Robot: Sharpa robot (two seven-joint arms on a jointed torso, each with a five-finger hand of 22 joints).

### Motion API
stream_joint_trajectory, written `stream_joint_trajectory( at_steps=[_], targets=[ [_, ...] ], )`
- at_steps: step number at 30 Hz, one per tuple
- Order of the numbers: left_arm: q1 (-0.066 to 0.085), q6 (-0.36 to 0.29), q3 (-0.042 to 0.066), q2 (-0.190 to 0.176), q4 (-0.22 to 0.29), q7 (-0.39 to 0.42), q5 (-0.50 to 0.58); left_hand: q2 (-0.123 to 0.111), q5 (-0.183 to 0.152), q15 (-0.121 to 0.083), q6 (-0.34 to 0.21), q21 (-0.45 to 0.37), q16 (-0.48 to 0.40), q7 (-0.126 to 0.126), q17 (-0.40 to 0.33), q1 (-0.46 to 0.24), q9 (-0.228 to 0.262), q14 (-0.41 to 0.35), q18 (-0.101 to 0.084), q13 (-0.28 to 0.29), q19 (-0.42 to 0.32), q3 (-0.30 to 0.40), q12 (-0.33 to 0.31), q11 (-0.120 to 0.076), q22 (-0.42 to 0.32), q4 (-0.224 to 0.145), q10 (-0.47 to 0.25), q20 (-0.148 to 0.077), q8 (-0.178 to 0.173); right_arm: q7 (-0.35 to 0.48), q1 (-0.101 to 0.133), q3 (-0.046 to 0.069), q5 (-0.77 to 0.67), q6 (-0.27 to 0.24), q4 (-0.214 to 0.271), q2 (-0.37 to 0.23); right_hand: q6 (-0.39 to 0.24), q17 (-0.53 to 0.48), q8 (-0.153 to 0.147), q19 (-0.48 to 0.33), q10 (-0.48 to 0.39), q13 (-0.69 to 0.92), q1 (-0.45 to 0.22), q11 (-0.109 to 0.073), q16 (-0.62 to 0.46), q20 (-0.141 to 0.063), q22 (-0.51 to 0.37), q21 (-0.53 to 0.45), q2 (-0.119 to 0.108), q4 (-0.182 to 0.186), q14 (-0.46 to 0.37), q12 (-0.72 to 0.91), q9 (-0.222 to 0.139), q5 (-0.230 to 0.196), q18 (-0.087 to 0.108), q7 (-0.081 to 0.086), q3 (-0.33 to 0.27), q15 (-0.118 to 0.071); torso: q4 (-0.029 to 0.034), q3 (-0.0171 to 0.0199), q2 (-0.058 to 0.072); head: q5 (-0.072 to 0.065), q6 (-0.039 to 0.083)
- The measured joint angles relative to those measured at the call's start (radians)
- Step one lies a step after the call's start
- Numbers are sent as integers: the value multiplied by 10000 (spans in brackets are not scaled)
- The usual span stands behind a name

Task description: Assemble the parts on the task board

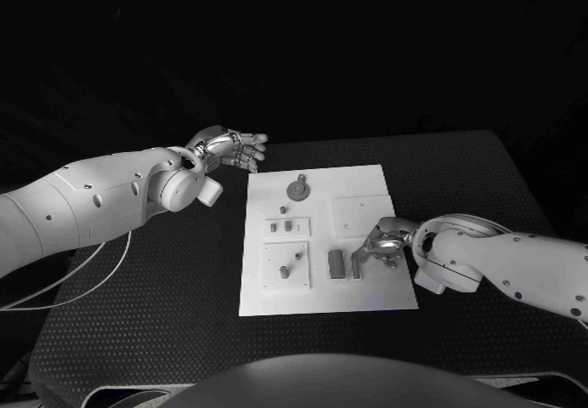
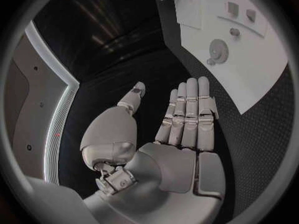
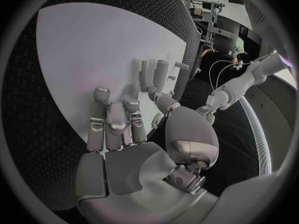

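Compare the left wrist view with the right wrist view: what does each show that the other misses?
Left wrist alone: the gear-shaped part.
Right wrist alone: the right hand with fingers over the board beside grey parts lying flat.
Both: the white task board on the black table, and the left hand off the board.

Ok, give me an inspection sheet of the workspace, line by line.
Surface: black table, textured.
Job's things: white task board mid-table; gear-shaped part at its far end, two bar parts lying flat near the right hand, small pegs in raised plates.
Clutter: nothing seen.
Hands: left hand raised off the board's far left corner, fingers straight, holding nothing; right hand at the board's right edge by the bars, grip cannot be told.
Cables: thin white cable under the left arm.
Surroundings: dark.
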Motion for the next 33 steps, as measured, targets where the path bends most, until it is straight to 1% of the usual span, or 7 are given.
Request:
stream_joint_trajectory(
  at_steps=[8,13,23,28,29,30,33],
  targets=[
    [0,5,0,2,0,-7,0,0,0,0,0,0,0,0,4,0,0,0,-16,0,0,0,0,0,1,0,0,0,0,127,9,14,-8,8,-83,64,4,33,62,0,0,-12,371,0,0,0,0,0,739,-628,34,38,24,-11,-2,-3,128,33,4,-5,0,-13,0],
    [0,8,0,-4,2,-15,0,0,0,0,0,0,0,0,3,0,0,0,-25,0,0,0,0,0,1,0,0,0,0,242,37,38,-26,100,-87,118,80,33,68,0,38,-12,723,-38,0,0,0,0,1081,-743,43,38,58,-50,-5,-6,218,36,4,-6,1,-14,0],
    [0,18,0,-5,5,-27,0,0,0,0,0,0,0,0,2,0,0,0,-66,0,0,0,0,0,2,0,0,0,0,359,65,66,-307,233,-134,274,116,119,155,-4,40,-11,1213,-40,51,4,0,41,1123,-742,61,77,111,-46,-8,-39,214,53,2,-7,1,-24,0],
    [0,22,0,-6,6,-33,0,0,0,0,0,0,0,0,11,0,0,0,-69,0,0,0,0,0,2,0,0,0,0,364,68,76,-522,309,-134,313,116,138,154,-38,39,-11,1319,-39,51,37,0,41,1019,-742,61,77,113,-36,-10,-40,212,55,3,-7,1,-27,0],
    [0,23,0,-6,6,-34,0,0,0,0,0,0,-10,0,11,0,0,0,-70,0,0,0,0,0,2,0,0,0,0,365,65,78,-573,327,-126,321,116,145,153,-37,39,-11,1355,-39,51,37,0,41,1055,-742,60,77,112,-36,-10,-40,212,55,3,-7,1,-27,0],
    [0,24,1,-6,8,-36,0,0,0,0,0,0,-39,0,12,0,0,0,-71,0,0,0,0,0,2,0,0,0,0,351,59,70,-622,349,-129,329,115,146,146,-38,38,-10,1512,-38,51,38,0,40,1210,-742,60,78,105,5,-58,-40,211,57,3,-6,1,-27,0],
    [0,29,1,-10,8,-40,1,0,0,0,0,0,-39,0,11,0,0,0,-74,0,0,0,0,0,2,0,0,0,0,347,38,64,-722,395,-130,316,116,146,183,-39,38,-10,1541,-38,51,38,0,40,1239,-753,61,77,125,6,-66,-40,201,59,3,-2,2,-30,0]
  ],
)
